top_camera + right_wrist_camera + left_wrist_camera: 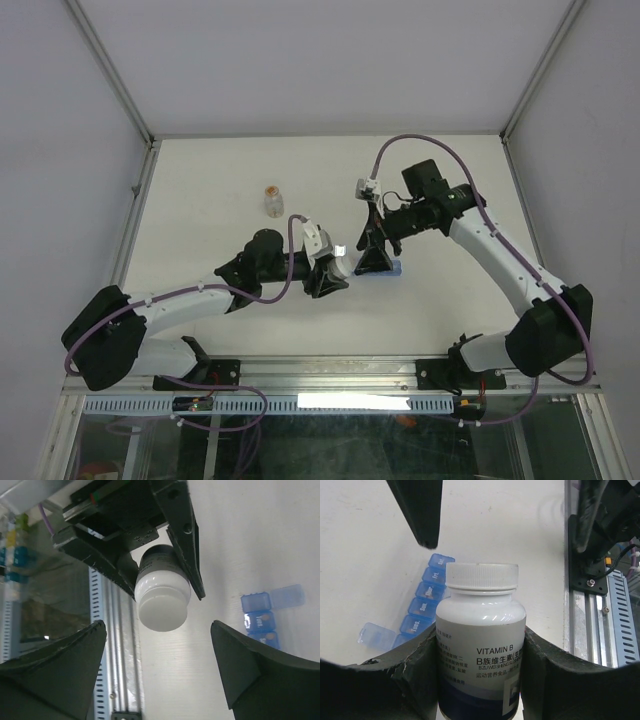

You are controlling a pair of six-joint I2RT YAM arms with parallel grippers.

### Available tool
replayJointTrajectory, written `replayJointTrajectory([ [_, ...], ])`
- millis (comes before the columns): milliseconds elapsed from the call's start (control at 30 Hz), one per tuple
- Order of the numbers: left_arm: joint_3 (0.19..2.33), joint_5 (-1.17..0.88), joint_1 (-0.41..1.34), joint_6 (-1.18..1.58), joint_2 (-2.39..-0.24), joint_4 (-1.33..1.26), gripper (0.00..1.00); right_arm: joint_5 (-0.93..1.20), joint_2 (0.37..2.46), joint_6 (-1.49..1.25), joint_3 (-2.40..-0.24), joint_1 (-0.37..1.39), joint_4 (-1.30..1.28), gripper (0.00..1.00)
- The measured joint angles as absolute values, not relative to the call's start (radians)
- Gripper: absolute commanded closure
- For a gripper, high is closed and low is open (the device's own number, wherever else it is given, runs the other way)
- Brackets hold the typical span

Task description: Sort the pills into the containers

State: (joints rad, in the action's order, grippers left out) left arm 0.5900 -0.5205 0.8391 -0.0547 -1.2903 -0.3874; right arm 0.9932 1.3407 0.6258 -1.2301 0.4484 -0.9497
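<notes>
- Your left gripper (328,273) has no room to spare: the bottle (480,630) fills the gap between its fingers.
- Your right gripper (157,630) stands wide open facing the bottle's cap, with space on both sides of it.
- The two grippers crowd the middle of the table (200,180); you have no way between them.
- The strip (422,605) lies low beside both grippers, its end lid flipped open. One right finger hangs above its far end.
- The vial (273,200) stands well apart, beyond the left gripper, with room all round.
- The rail (590,610) bounds the near edge.
- Bare surface lies at the far side.
</notes>
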Motion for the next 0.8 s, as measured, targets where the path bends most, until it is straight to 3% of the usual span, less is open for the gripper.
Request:
replayJointTrajectory([
  [200, 0.590, -0.495, 0.846, -0.039, -1.273, -0.414, 1.00, 1.002, 1.427, 0.440, -1.258, 0.463, -0.940, 0.17],
  [533, 0.589, -0.476, 0.846, -0.038, -1.274, -0.413, 1.00, 0.949, 1.422, 0.370, -1.258, 0.533, -0.917, 0.32],
  [800, 0.589, -0.473, 0.846, -0.038, -1.274, -0.411, 1.00, 0.921, 1.422, 0.368, -1.259, 0.533, -0.918, 0.33],
])
